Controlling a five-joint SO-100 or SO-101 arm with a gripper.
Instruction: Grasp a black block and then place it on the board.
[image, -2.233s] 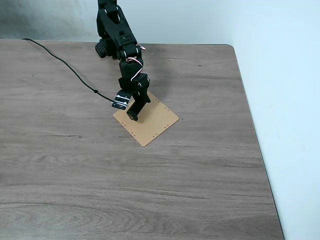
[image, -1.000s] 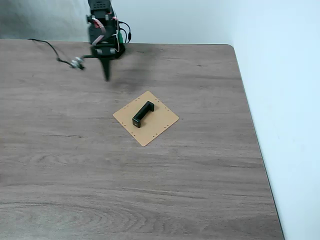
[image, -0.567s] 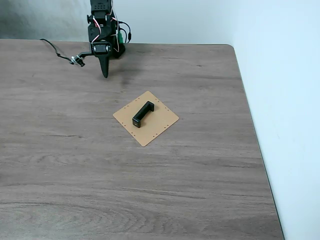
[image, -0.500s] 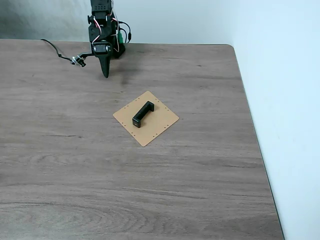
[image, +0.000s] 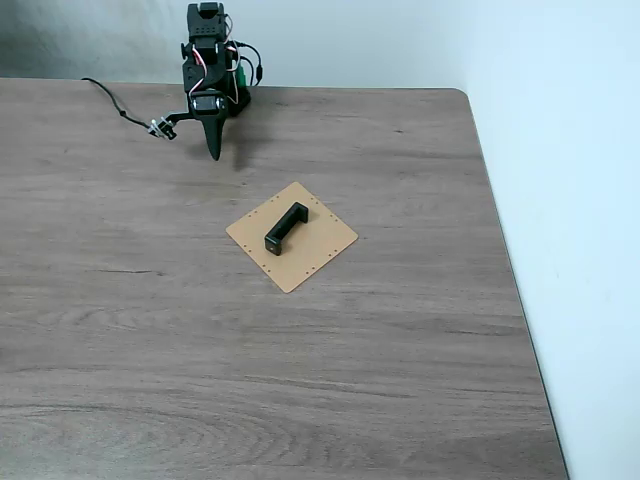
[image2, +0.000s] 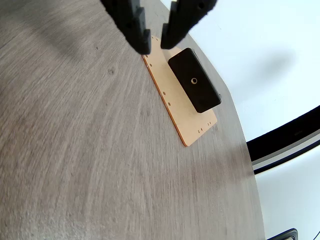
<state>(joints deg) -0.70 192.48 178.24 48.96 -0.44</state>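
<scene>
The black block (image: 286, 227) lies flat and diagonal on the tan board (image: 315, 245), in the middle of the table in the fixed view. My gripper (image: 213, 152) hangs point-down at the far back of the table, well away from the board, with its fingers drawn together and nothing between them. From the wrist view the black block (image2: 194, 80), with a small hole in its top, rests on the board (image2: 185, 117). The gripper (image2: 155, 46) enters from the top edge with only a narrow slit between its tips.
A black cable (image: 120, 115) runs from the arm's wrist across the back left of the wood-grain table (image: 300, 380). The table's right edge (image: 510, 280) meets a pale wall. The arm's base (image: 215, 70) stands at the back edge.
The gripper has let go of the black block, which stays on the board. The arm has drawn back to the table's far edge and has barely shifted over the last second.
</scene>
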